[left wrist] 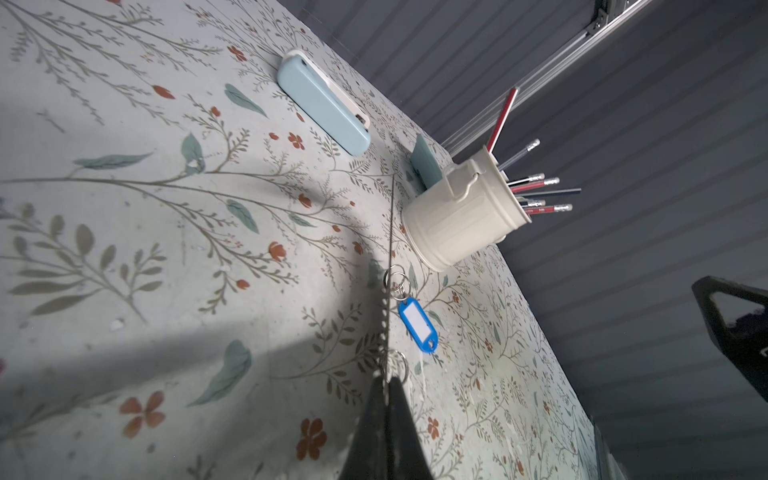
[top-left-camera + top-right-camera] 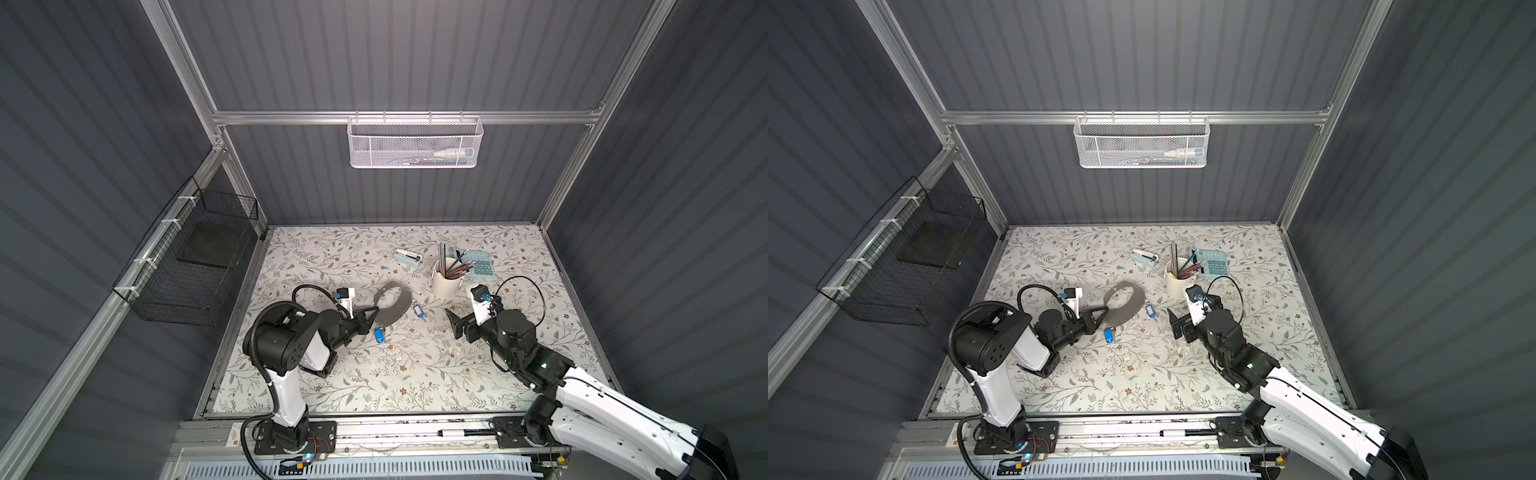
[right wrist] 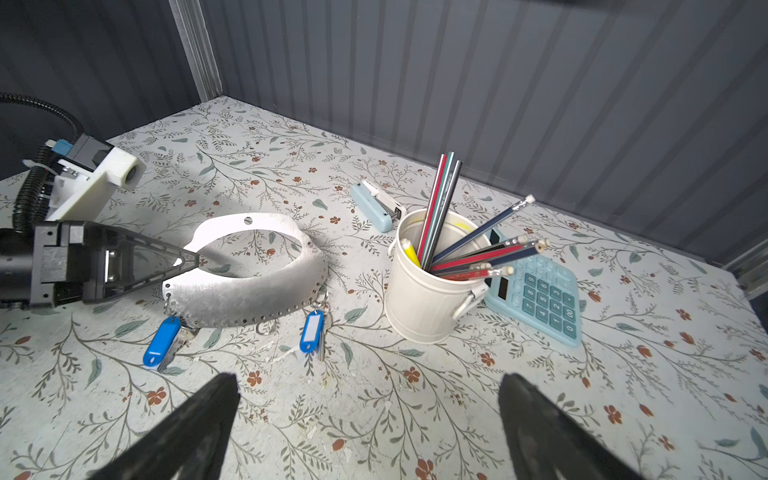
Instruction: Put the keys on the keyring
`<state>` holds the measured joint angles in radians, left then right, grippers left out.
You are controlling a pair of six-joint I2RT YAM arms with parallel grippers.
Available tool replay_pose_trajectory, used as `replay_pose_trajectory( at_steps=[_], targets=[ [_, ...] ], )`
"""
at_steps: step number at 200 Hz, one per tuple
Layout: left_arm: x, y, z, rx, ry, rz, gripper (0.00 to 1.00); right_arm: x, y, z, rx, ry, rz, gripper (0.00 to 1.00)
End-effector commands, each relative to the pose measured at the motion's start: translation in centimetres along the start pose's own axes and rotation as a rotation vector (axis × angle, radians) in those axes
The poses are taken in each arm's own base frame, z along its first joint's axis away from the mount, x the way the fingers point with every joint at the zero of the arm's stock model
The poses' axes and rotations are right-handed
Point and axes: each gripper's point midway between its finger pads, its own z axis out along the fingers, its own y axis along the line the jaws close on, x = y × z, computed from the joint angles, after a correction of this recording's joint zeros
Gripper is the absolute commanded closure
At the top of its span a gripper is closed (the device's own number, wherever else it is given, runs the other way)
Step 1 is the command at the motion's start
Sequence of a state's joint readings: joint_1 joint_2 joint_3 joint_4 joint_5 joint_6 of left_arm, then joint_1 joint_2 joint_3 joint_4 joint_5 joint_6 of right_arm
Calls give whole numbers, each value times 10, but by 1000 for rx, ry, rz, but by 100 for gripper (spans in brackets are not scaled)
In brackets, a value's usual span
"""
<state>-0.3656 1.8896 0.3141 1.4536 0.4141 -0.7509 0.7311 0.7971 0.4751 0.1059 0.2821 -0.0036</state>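
Along the near edge, a metal rail (image 2: 374,434) carries both arm bases. Beyond it lies the surface (image 2: 415,374), covered in a pale print of leaves and small flowers. Dark grey ribbed walls and an aluminium frame box it in. A black wire basket (image 2: 191,257) hangs on the left wall, and a white mesh basket (image 2: 415,141) hangs from the far rail.

The right gripper (image 3: 370,380) hangs well above the surface right of centre, its jaws wide apart, holding and touching nothing. The left gripper (image 2: 376,309) is pinched together on the left end of the keyring (image 3: 249,291) and holds it tilted, far side raised.

The left key (image 3: 163,340) and the right key (image 3: 311,332), each with a blue tag, lie on the surface just near the keyring. Their small rings sit at the row of holes along its near rim.

Farther right stands a white cup (image 2: 445,282) of pencils. Beyond it lie a pale blue stapler (image 2: 408,257) and, to the right, a blue calculator (image 2: 478,264).
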Motion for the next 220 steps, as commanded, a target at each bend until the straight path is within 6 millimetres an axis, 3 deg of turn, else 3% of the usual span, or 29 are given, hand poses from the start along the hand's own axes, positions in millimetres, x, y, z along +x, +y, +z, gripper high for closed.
replay_pose_trajectory(
  at_steps=[1,21,73,106,131,152,167,173,190,209,220],
  targets=[
    [-18,-3,3,36,-58,6,99,-11,-2,0,-1,-31,26,1],
    [-22,15,2,-36,-64,-19,96,-10,-7,1,11,-36,45,1],
    [-35,69,-15,-336,-117,-62,55,-13,-30,-2,22,-71,163,1],
    [-57,86,-36,-531,-161,-80,39,-22,-50,-5,48,-107,216,1],
    [-85,72,-50,-624,-154,-22,31,-28,-71,-7,94,-140,248,1],
    [-115,42,-62,-630,-176,61,24,-26,-99,-10,179,-158,308,1],
    [-136,24,-77,-666,-202,128,11,-22,-122,-15,246,-190,368,1],
    [-143,17,-85,-679,-211,160,1,-19,-133,-17,282,-201,392,1],
    [-166,0,-109,-746,-254,245,0,-8,-161,-23,401,-207,447,1],
    [-177,1,-138,-876,-290,310,0,9,-187,-27,517,-197,484,1],
    [-179,12,-158,-992,-327,302,0,19,-201,-29,582,-203,500,1]
  ],
)
